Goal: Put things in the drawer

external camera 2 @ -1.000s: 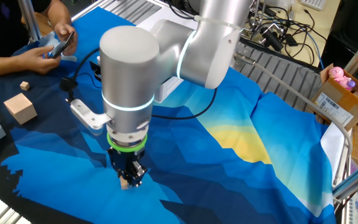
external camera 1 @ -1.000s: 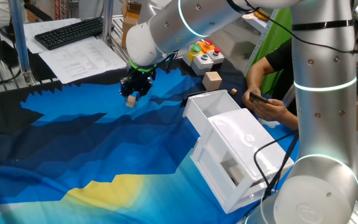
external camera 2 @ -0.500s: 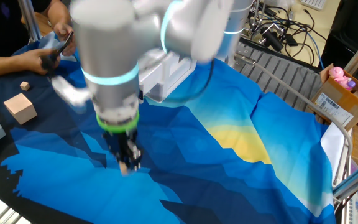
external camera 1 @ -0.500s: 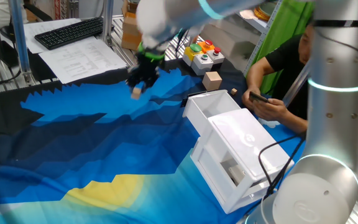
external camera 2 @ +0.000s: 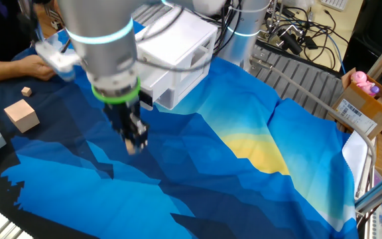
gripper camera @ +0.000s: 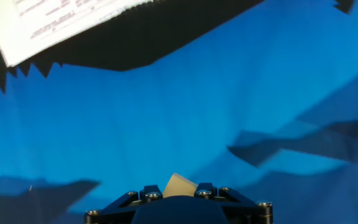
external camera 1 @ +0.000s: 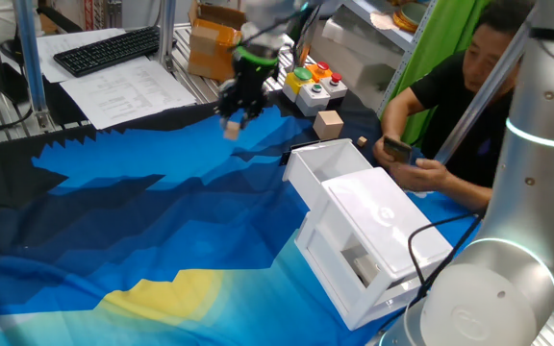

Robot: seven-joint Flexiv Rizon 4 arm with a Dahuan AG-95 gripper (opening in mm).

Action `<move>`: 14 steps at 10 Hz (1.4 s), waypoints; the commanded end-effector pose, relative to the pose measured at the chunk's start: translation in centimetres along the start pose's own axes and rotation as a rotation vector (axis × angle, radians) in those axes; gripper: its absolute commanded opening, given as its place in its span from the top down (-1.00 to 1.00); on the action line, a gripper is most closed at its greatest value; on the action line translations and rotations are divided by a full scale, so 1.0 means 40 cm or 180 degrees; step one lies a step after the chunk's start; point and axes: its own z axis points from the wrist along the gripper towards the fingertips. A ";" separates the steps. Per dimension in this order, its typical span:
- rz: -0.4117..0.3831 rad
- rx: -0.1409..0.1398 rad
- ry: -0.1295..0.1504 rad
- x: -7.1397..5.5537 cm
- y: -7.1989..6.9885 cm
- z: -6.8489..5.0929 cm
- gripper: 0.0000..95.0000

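Gripper [external camera 1: 232, 125] has come up off the cloth [external camera 1: 113, 221] with the cube [external camera 1: 231, 130] pinched between its fingers — a second ago it was low, the cube on or just above the blue, well out from the cabinet [external camera 1: 354, 240]; now it hangs clear above the cloth and nearer the cabinet's far corner

Hand view confirms the hold: cube [gripper camera: 178, 186] sits between the fingertips, only cloth beneath it

In the other fixed view the gripper [external camera 2: 135, 141] and cube [external camera 2: 132, 147] are airborne just in front of the cabinet [external camera 2: 178, 60]

So pick looks done, transport under way. Drawer [external camera 1: 359, 261] is open on the cabinet's far side — cube is on the same side of the cabinet as it, so a short carry remains

Two more blocks [external camera 1: 329, 123] lie beyond the cabinet, near the button box [external camera 1: 315, 82], untouched
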 end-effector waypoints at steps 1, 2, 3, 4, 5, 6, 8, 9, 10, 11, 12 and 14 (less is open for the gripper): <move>-0.0016 0.0315 0.0289 0.080 -0.002 -0.079 1.00; 0.0013 0.0314 0.0301 0.097 -0.003 -0.087 1.00; 0.0060 0.0463 0.0312 0.133 0.004 -0.101 1.00; 0.0063 0.0578 0.0375 0.156 0.008 -0.109 1.00; 0.0107 0.0610 0.0439 0.174 0.011 -0.113 1.00; 0.0164 0.0689 0.0522 0.181 0.010 -0.117 1.00; 0.0104 0.0963 0.0834 0.174 0.011 -0.123 1.00; 0.0146 0.0976 0.0974 0.174 0.011 -0.123 1.00; 0.0180 0.0980 0.1012 0.174 0.012 -0.122 1.00; 0.0189 0.0980 0.1013 0.173 0.014 -0.122 1.00; 0.0249 0.0956 0.1038 0.172 0.017 -0.121 1.00; 0.0468 0.0842 0.1118 0.172 0.017 -0.121 1.00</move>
